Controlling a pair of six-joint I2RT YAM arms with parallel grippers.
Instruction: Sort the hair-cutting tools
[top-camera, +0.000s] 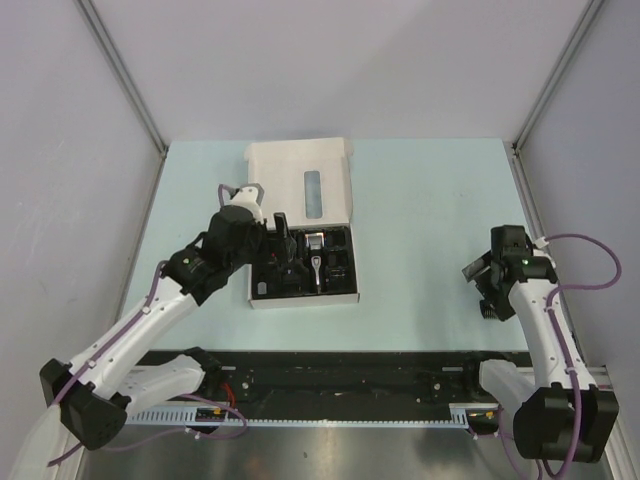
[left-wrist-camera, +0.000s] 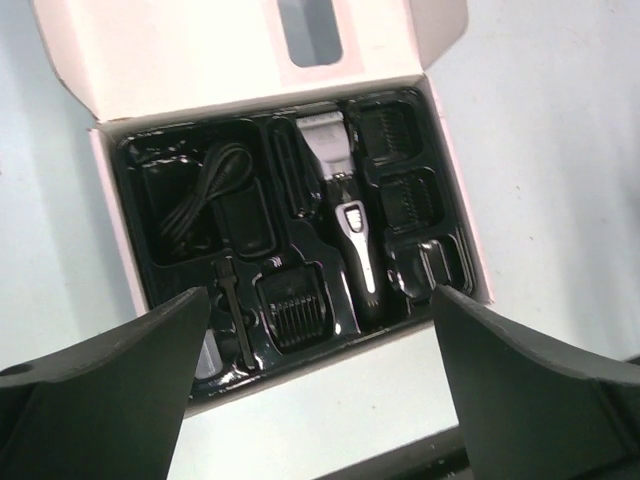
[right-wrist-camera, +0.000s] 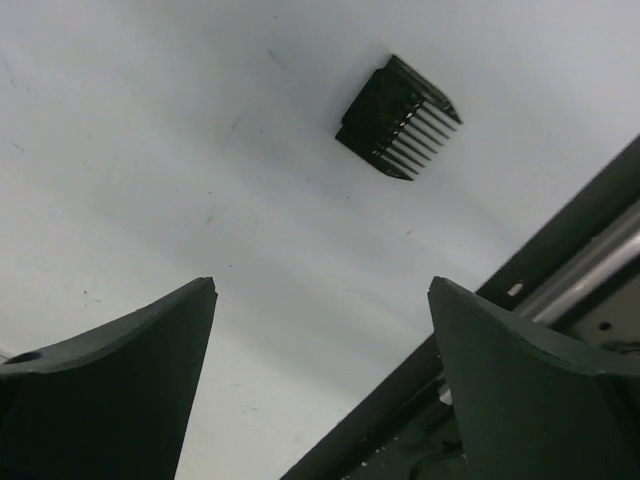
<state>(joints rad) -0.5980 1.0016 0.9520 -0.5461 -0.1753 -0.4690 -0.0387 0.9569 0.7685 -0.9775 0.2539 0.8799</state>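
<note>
left gripper spread, empty above tray holding clipper | right gripper spread, empty | 1 comb guard loose on table, 1 o'clock of right gripper | advice: centre jaws across guard's sides before closing

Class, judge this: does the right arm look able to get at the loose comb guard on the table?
Probably yes. The comb guard lies alone on the table, ahead of the open right claw, with nothing between them.
</note>
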